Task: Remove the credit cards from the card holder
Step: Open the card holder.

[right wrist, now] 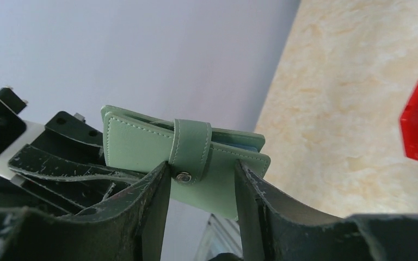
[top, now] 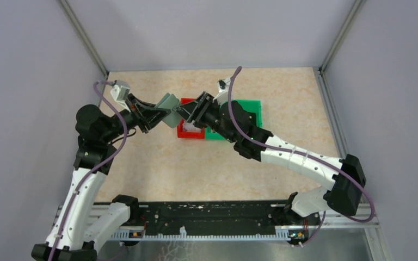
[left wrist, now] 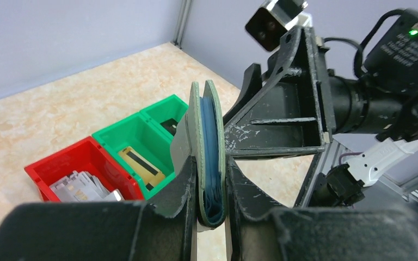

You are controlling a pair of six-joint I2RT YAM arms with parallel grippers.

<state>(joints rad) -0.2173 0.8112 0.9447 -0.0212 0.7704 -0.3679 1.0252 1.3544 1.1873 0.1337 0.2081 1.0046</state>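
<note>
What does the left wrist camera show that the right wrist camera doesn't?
Left wrist only: cards in the red bin and green bin, and the holder edge-on with its blue pockets. Right wrist only: the tab, apparently snapped shut, with the right tool open around it. Both: the holder gripped by the left tool.

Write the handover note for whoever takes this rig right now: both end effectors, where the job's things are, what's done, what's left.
Left end effector: shut on the card holder, held on edge above the table.
Right end effector: open, fingers either side of the tab, not pinching it.
Holder: tab snapped shut; cards inside not distinguishable.
Bins: pale cards in the red bin; a yellowish striped card in the green bin.
Done: holder held up. Left: unsnap tab, open holder, pull cards out.
</note>
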